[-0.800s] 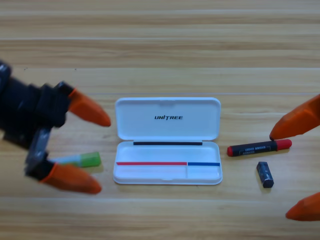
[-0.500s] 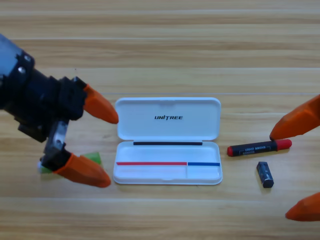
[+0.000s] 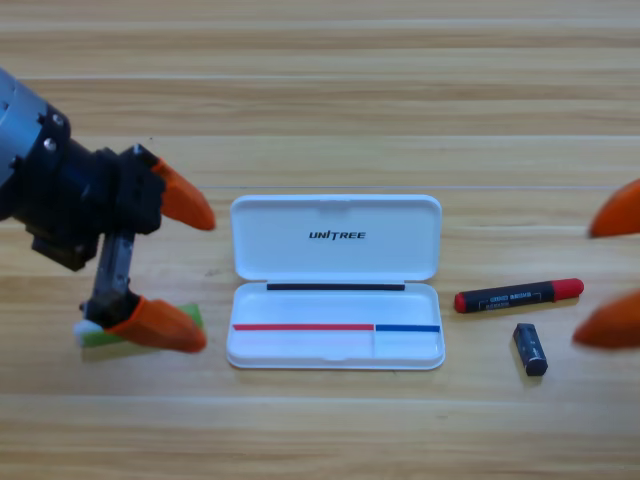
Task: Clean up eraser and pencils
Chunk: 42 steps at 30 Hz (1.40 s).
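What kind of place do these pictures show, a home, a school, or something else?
Probably a robot test bench, not a home: a bare wooden table, an open white plastic pencil case printed UNITREE, and two orange-jawed grippers, left gripper over the green-ended pale pencil, right gripper at the edge.

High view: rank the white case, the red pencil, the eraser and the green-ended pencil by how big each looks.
1. White case, open, by far the largest.
2. Red pencil.
3. Eraser, much shorter than the red pencil.
Unranked: green-ended pencil, mostly hidden under the left end effector, whose jaws are open.
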{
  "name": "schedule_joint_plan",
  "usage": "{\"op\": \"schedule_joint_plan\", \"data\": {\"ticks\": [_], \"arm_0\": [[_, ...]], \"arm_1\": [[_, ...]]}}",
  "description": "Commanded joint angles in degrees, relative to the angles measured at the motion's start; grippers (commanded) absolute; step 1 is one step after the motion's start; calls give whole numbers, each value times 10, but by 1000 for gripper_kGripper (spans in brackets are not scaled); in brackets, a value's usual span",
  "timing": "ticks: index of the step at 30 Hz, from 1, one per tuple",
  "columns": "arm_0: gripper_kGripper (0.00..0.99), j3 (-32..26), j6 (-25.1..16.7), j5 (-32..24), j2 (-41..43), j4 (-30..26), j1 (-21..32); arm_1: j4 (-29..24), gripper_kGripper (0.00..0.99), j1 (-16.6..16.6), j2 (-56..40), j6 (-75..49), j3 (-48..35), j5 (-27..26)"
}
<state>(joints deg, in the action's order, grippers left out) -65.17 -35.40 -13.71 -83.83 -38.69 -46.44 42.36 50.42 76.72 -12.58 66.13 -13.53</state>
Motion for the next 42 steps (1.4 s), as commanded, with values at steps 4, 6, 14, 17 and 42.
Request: {"op": "schedule_joint_plan", "data": {"ticks": [4, 6, 14, 17, 42], "arm_0": [[990, -35, -44, 133, -67, -56, 7], [988, -51, -63, 140, -99, -75, 30], [971, -110, -84, 152, -225, -103, 102], [957, -122, -84, 149, -256, -103, 115], [936, -66, -84, 150, -300, -87, 141]], "arm_1": [[40, 985, -114, 34, 111, -7, 76], [40, 985, -114, 53, 144, -11, 91], [8, 983, -114, 150, 229, -37, 131], [-20, 985, -114, 171, 279, -50, 133], [-35, 891, -69, 375, 464, 25, 126]]}}
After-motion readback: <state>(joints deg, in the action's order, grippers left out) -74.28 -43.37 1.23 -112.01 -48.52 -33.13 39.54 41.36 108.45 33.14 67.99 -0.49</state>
